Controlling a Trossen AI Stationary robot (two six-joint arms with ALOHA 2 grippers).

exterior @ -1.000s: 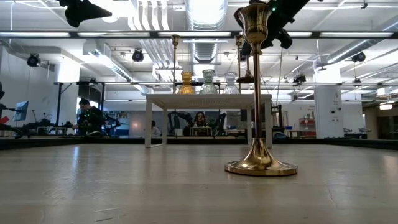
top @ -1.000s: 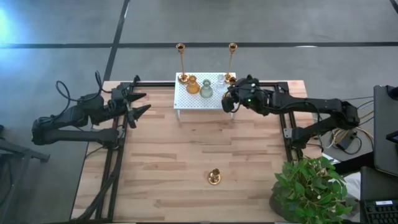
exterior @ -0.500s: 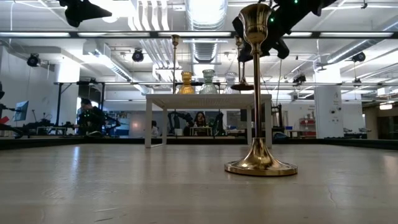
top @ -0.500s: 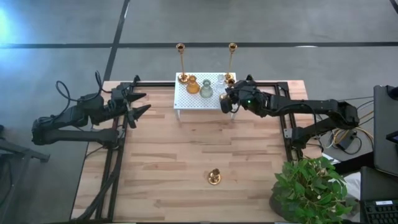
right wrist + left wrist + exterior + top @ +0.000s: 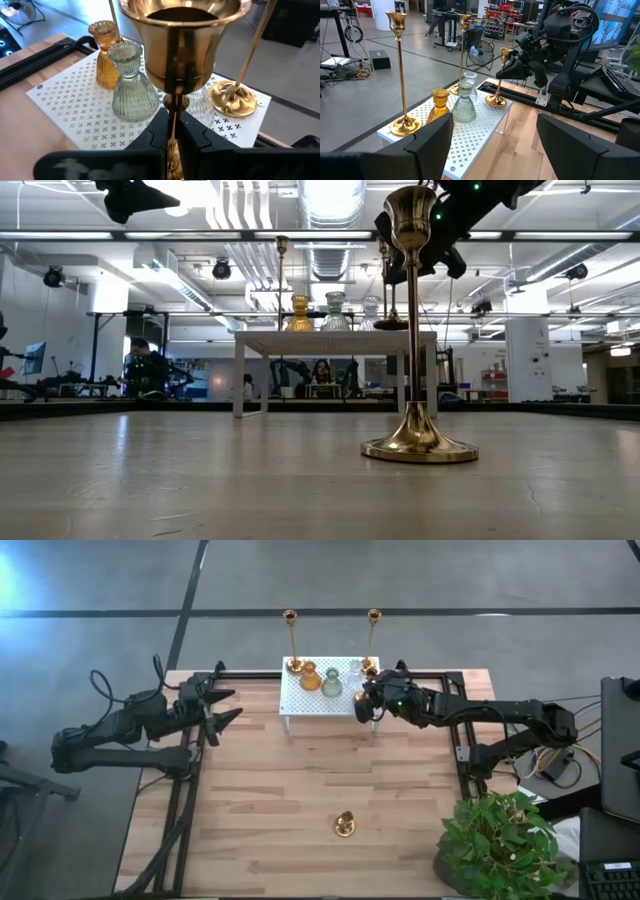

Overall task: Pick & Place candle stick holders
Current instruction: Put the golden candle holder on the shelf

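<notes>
A white perforated rack (image 5: 300, 705) stands at the table's far edge. On it are two tall brass candle stick holders (image 5: 291, 640) (image 5: 373, 638), an amber glass one (image 5: 309, 677), a grey-green glass one (image 5: 331, 686) and a clear one (image 5: 355, 667). My right gripper (image 5: 362, 705) is shut on a short brass holder (image 5: 502, 75) over the rack's right end. Another short brass holder (image 5: 344, 825) stands on its round base near the table's front. My left gripper (image 5: 225, 706) hangs open above the table's left side, away from all of them. My right gripper pinches the short brass holder's thin stem (image 5: 171, 112) between its two fingers, just below the cup. The fingers come from the table's right, slanting a little downward, across the stem. The holder stands upright, and its round base (image 5: 496, 101) is down at the rack's top.
A potted plant (image 5: 500, 840) fills the table's near right corner. Dark frame rails (image 5: 462, 740) run along both sides of the table. The wide wooden middle between the rack and the near brass holder is bare.
My right gripper has sunk toward the rack and gone slightly toward the table's left with the short brass holder. The holder has stayed upright, and its base has come down from above the rack to the rack's top.
</notes>
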